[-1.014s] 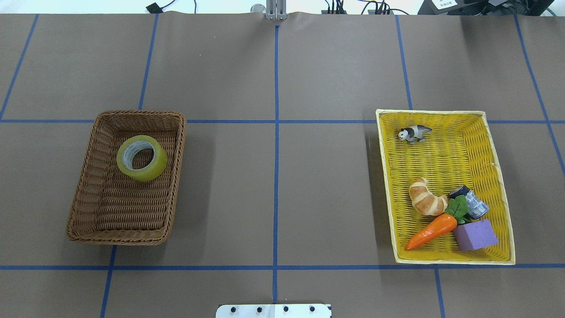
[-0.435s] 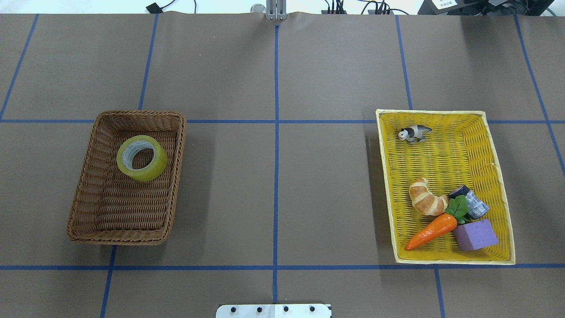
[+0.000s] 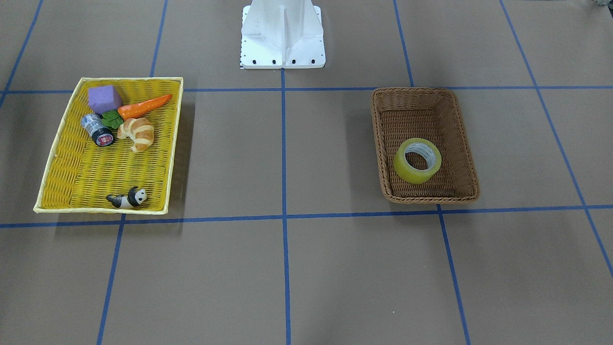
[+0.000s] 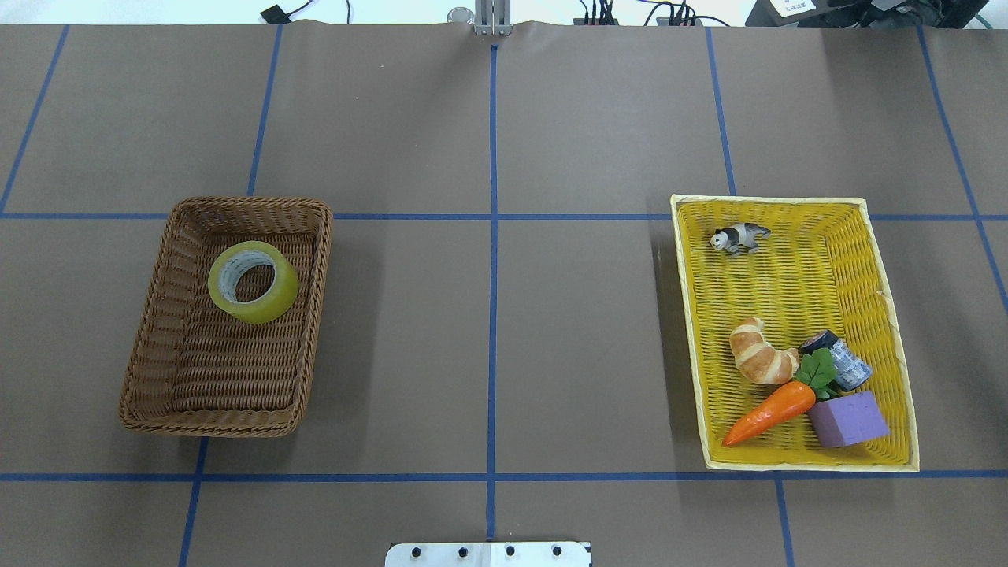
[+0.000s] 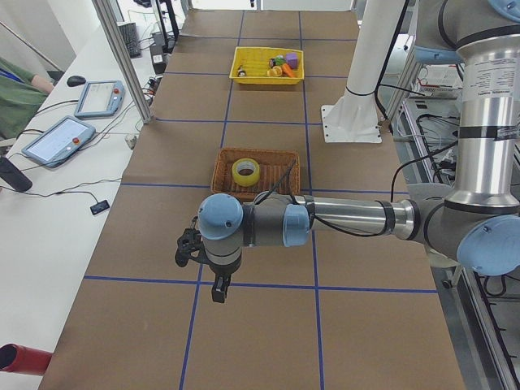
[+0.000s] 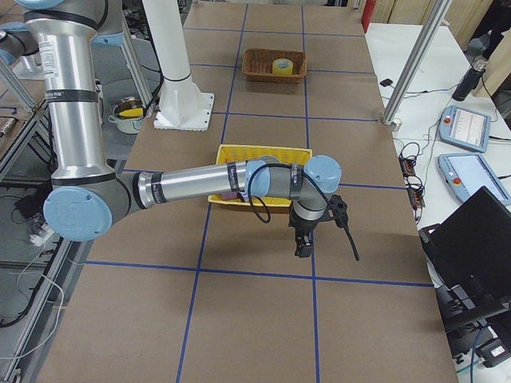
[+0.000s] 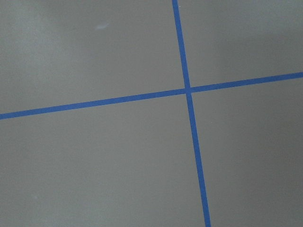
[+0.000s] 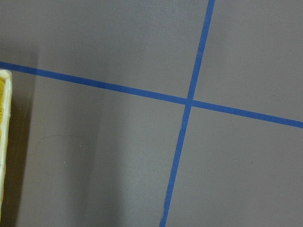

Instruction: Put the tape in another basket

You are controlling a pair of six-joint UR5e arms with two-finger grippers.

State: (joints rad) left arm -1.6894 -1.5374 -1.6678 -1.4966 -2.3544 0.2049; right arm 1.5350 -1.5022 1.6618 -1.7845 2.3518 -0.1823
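The yellow tape roll (image 4: 272,307) lies flat in the far half of the brown wicker basket (image 4: 157,331) on the table's left side. Both show in the front-facing view, tape (image 3: 407,172) and basket (image 3: 383,143), and in the left view, tape (image 5: 245,179). My left gripper (image 5: 218,291) hangs over bare table, well away from the basket toward the table's left end. My right gripper (image 6: 304,249) hangs over bare table just beyond the yellow tray. Both grippers show only in the side views, so I cannot tell whether they are open or shut. Each wrist view shows only table and blue tape lines, save for the yellow tray's edge in the right one.
A shallow yellow woven tray (image 4: 811,466) sits on the right side. It holds a croissant (image 4: 760,354), a carrot (image 4: 768,413), a purple block (image 4: 846,419), a silvery cylinder (image 4: 846,366) and a panda toy (image 4: 739,236). The robot's white base (image 3: 282,33) stands mid-table.
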